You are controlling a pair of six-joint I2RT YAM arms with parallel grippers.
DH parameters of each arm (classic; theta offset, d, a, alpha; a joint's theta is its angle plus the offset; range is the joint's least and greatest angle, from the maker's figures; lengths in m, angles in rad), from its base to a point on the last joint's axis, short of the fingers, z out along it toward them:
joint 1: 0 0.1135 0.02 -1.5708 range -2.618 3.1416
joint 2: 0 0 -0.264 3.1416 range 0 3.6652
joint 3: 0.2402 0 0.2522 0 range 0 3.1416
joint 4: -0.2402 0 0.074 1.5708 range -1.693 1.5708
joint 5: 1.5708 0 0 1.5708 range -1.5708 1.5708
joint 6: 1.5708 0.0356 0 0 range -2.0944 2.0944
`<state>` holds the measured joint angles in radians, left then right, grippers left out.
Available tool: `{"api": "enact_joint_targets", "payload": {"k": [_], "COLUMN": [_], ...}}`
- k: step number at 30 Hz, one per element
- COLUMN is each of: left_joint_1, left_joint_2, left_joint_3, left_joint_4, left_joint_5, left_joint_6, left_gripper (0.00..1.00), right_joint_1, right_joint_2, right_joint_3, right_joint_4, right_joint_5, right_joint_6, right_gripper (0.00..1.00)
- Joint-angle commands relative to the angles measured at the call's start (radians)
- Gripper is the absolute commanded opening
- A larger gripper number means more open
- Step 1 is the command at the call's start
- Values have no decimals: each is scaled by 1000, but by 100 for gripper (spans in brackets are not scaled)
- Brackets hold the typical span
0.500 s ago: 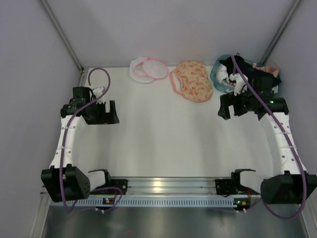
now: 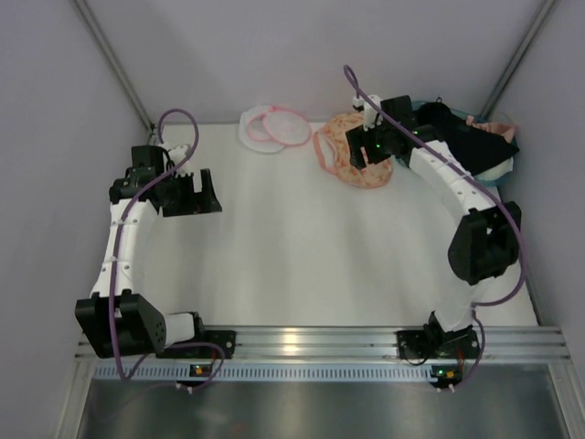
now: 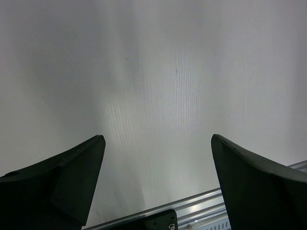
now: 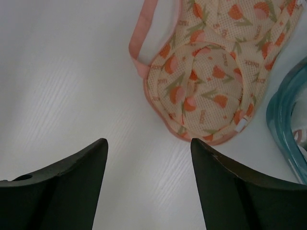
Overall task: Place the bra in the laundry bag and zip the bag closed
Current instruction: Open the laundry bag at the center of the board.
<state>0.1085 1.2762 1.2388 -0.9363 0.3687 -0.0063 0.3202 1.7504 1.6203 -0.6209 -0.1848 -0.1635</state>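
Right hand (image 4: 148, 143): fingers apart, nothing between them, hovering above the desk (image 4: 62, 72). Orange-printed padded piece (image 4: 216, 72) lies just ahead of the fingertips, untouched. Rim of the teal basket (image 4: 288, 120) sits off to this hand's right.

From above, a pink scrap that seems to be the bra (image 2: 494, 126) shows at the basket's far rim. It is well to the right of the right hand, beside a dark garment (image 2: 457, 133).

Laundry bag (image 2: 274, 128) lies on the desk left of the right hand, near it and well apart from the left hand (image 3: 158, 141). The left hand's fingers are wide apart over bare desk.
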Motion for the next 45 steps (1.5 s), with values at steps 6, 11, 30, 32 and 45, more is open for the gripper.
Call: {"api": "enact_joint_targets", "payload": {"k": [6,11,30,32,45], "left_joint_1": [2,2,2,0,0], "left_joint_2": [-6,-12,-1,-9,-101], "left_joint_3": [25,13,-4,-6,-48], "left_joint_4": [22,24,24,24,10], "left_joint_5": [-25,-46,-103,-91,-89], "left_joint_6": [-11,-3,72,72,112], "left_gripper": [98,98,98,98,98], "right_joint_1": [57,59,89,95,293], "right_joint_2": [308,480,603,517,189], "right_joint_3": [286,410,406,325,24], "right_joint_4": [159,194,207,210,207], "right_joint_5": [165,165,-31,-93,-416], "right_joint_6": [122,142,220,251,407], "right_gripper": [58,58,0,0,0]}}
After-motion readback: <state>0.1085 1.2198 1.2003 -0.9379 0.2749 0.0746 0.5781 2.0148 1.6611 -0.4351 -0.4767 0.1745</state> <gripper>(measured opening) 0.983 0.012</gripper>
